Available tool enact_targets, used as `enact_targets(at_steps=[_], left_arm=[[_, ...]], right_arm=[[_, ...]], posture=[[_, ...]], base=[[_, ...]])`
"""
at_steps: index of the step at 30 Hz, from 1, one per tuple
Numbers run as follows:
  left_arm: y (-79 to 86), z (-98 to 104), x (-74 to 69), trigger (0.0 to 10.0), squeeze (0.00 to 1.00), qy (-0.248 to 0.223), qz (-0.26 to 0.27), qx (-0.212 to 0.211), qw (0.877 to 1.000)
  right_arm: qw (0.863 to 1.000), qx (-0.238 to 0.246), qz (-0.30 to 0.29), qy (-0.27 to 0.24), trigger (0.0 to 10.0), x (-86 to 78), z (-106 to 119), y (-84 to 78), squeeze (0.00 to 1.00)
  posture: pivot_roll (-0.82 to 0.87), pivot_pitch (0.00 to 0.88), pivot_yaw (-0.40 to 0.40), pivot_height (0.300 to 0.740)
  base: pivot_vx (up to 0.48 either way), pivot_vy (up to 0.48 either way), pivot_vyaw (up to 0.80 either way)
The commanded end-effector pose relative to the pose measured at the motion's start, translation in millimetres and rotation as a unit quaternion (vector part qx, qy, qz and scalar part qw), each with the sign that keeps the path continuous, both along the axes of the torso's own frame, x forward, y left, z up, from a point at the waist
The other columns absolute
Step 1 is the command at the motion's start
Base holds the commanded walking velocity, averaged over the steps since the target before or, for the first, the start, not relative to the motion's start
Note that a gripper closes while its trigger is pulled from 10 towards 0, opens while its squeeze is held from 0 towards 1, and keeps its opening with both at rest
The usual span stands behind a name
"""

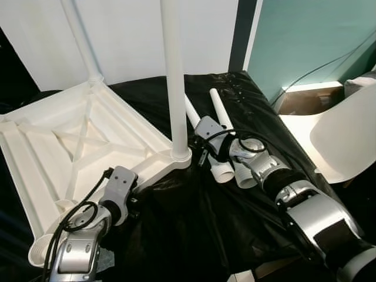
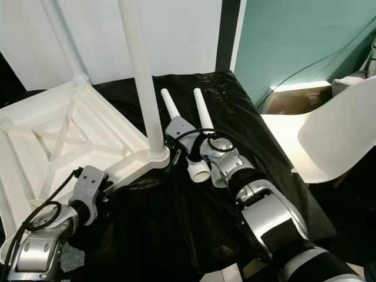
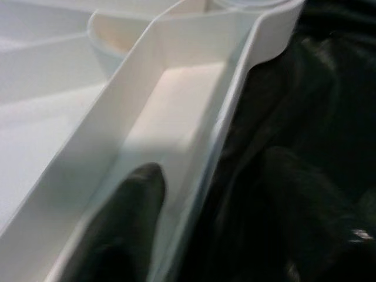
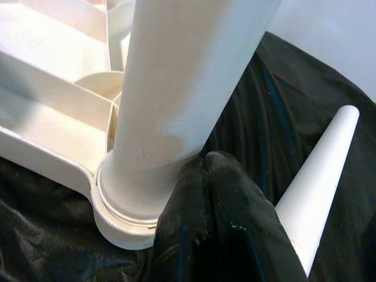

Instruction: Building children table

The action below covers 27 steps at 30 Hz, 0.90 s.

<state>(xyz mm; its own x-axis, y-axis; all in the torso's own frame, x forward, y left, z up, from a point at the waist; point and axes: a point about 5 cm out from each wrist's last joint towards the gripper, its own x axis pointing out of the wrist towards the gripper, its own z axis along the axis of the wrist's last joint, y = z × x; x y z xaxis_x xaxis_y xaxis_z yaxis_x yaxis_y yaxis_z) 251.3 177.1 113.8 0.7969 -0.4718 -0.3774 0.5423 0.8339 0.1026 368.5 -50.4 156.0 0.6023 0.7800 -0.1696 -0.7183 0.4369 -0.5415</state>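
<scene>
Two loose legs [image 1: 222, 132] on black sheet, right claw [image 4: 205, 176] together, left claw [image 3: 200, 223] straddling tabletop [image 1: 53, 153] rim.

A room in a home, set up as a makeshift assembly spot: black plastic sheeting [image 1: 235, 211] covers the work table, a white wall [image 1: 129, 35] at twelve o'clock, a teal wall [image 1: 305, 35] at two (a white chair [image 1: 343, 138] at three)

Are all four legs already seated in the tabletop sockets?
No, two loose legs lie on the black sheet beside the upturned tabletop, next to the right gripper.
</scene>
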Motion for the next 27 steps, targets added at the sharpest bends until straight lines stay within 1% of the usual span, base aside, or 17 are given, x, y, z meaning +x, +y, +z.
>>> enact_targets(at_steps=[1,2,3,4,6,9,11,12,13,14,16,17,18,20,24,26,27], left_arm=[[-4.4,9,0.3,10.0,0.54,-0.024,-0.017,-0.009,1.0],[-9.5,17,-1.8,10.0,0.0,-0.045,-0.042,-0.026,0.998],[-12.9,23,-3.7,10.0,0.0,-0.059,-0.059,-0.038,0.996],[-12.9,23,-3.7,10.0,0.0,-0.059,-0.059,-0.038,0.996],[-14.9,31,-6.7,10.0,0.0,-0.076,-0.081,-0.053,0.992],[-14.1,33,-7.0,10.0,0.0,-0.079,-0.083,-0.053,0.992],[-10.8,34,-6.0,10.0,0.0,-0.079,-0.08,-0.051,0.992],[-5.9,32,-4.1,10.0,0.0,-0.072,-0.069,-0.042,0.994],[-5.9,32,-4.1,10.0,0.0,-0.072,-0.069,-0.042,0.994],[-1.0,29,-2.3,10.0,0.0,-0.063,-0.058,-0.031,0.996],[12.9,12,-2.0,10.0,0.0,-0.012,-0.044,0.013,0.999],[12.9,12,-2.0,10.0,0.0,-0.012,-0.044,0.013,0.999],[17.1,7,-2.4,10.0,0.0,0.004,-0.04,0.025,0.999],[25.6,-4,1.6,10.0,0.0,0.034,-0.012,0.044,0.998],[30.9,-10,4.3,10.0,0.0,0.05,0.008,0.057,0.997],[31.1,-11,3.6,10.0,0.0,0.058,0.008,0.053,0.997],[31.7,-15,2.4,9.5,0.0,0.072,0.011,0.055,0.996]], right_arm=[[1.0,0.015,0.01,-0.003,10.0,-3.3,0,3.3,0.0],[1.0,0.018,0.006,0.0,10.0,-4.5,-3,1.9,0.0],[1.0,0.02,0.003,0.001,10.0,-5.2,-4,0.9,0.0],[1.0,0.02,0.003,0.001,10.0,-5.2,-4,0.9,0.0],[1.0,0.021,-0.012,0.01,10.0,-7.2,-11,-3.9,0.0],[0.999,0.022,-0.019,0.014,10.0,-7.9,-13,-6.0,0.0],[0.999,0.023,-0.025,0.019,10.0,-9.8,-17,-8.2,0.0],[0.999,0.023,-0.028,0.024,10.0,-11.8,-20,-9.8,0.0],[0.999,0.023,-0.028,0.024,10.0,-11.8,-20,-9.8,0.0],[0.999,0.023,-0.028,0.028,10.0,-13.9,-22,-10.7,0.0],[0.999,0.023,0.004,0.034,10.0,-23.8,-25,-7.3,0.0],[0.999,0.023,0.004,0.034,10.0,-23.8,-25,-7.3,0.0],[0.999,0.021,0.016,0.033,10.0,-26.7,-25,-5.7,0.0],[0.999,0.016,0.029,0.028,10.0,-25.9,-20,-2.1,0.0],[0.999,0.016,0.033,0.022,10.0,-23.5,-14,0.9,0.0],[0.999,0.016,0.039,0.018,10.0,-22.4,-10,3.2,0.0],[0.999,0.013,0.051,0.012,10.0,-21.7,-7,6.8,0.0]], posture=[[0.06,0.0,0.007,0.74],[0.06,0.0,0.007,0.74],[0.06,0.0,0.007,0.74],[0.06,0.0,0.007,0.74],[0.05,0.0,0.008,0.74],[0.05,0.0,0.008,0.74],[0.05,0.0,0.007,0.74],[0.05,0.0,0.007,0.74],[0.05,0.0,0.007,0.74],[0.05,0.0,0.007,0.74],[0.04,0.0,0.01,0.74],[0.04,0.0,0.01,0.74],[0.04,0.0,0.009,0.74],[0.04,0.0,0.007,0.74],[0.04,0.0,0.004,0.74],[0.05,0.0,0.003,0.74],[0.05,0.0,0.004,0.74]], base=[[0.0,0.0,0.0],[0.0,0.0,0.0],[0.0,0.0,0.0],[0.0,0.0,0.0],[0.0,0.0,0.0],[0.0,0.0,0.0],[0.0,0.0,0.0],[0.0,0.0,0.0],[0.0,0.0,0.0],[0.0,0.0,0.0],[0.0,0.0,0.0],[0.0,0.0,0.0],[0.0,0.0,0.0],[0.0,0.0,0.0],[0.0,0.0,0.0],[0.0,0.0,0.0],[0.0,0.0,0.0]])
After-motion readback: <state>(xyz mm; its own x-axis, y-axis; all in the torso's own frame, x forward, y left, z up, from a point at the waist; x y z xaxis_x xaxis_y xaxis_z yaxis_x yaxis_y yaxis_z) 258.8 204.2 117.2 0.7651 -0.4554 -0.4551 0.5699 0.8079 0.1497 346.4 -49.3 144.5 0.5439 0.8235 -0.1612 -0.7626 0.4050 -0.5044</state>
